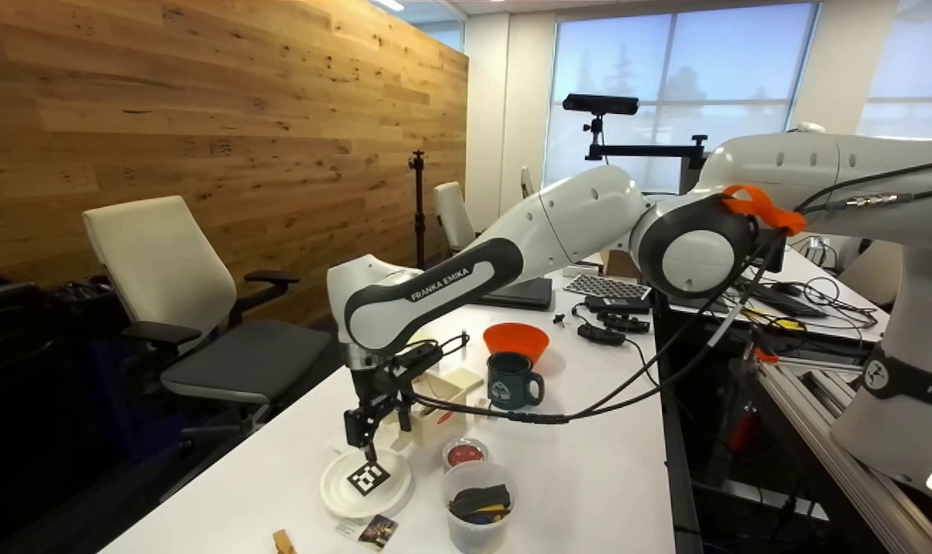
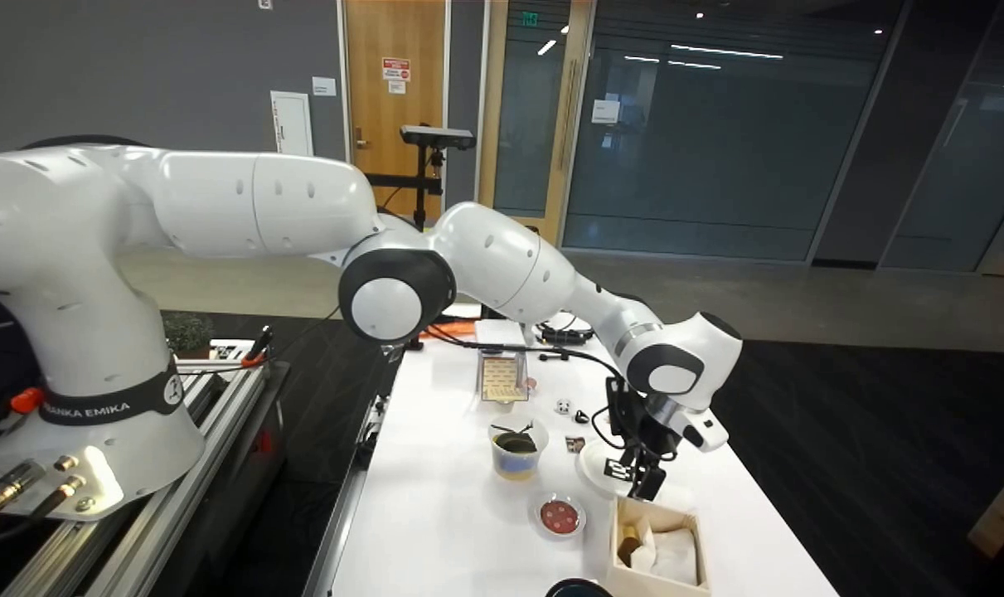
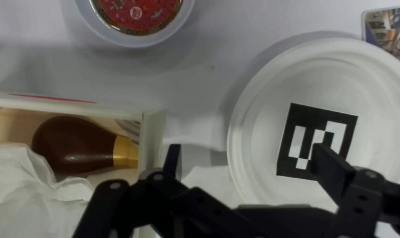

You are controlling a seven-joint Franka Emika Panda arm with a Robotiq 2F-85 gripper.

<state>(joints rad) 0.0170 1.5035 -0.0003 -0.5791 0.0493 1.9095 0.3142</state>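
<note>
My gripper [image 3: 246, 150] is open and empty, with its fingers wide apart. It also shows in both exterior views [image 1: 387, 440] [image 2: 637, 477], pointing down over the table. A round white plate [image 3: 269, 82] with a black-and-white square marker [image 3: 299, 110] lies below. One finger is over the marker; the other is beside the wall of a pale wooden box [image 3: 153, 142]. Whether the fingers touch anything, I cannot tell. In the box lie a dark brown bulb-shaped object with a gold neck [image 3: 74, 145] and crumpled white paper [image 3: 31, 191]. A white sheet [image 3: 209, 181] shows between the fingers.
A small red-topped round container [image 1: 464, 455], a translucent tub of dark items [image 1: 473, 531] and a photo card [image 1: 379, 531] are near the plate. A dark green mug [image 1: 509, 385] and an orange bowl [image 1: 516, 338] stand behind the box. Cables [image 1: 539, 418] hang from the arm.
</note>
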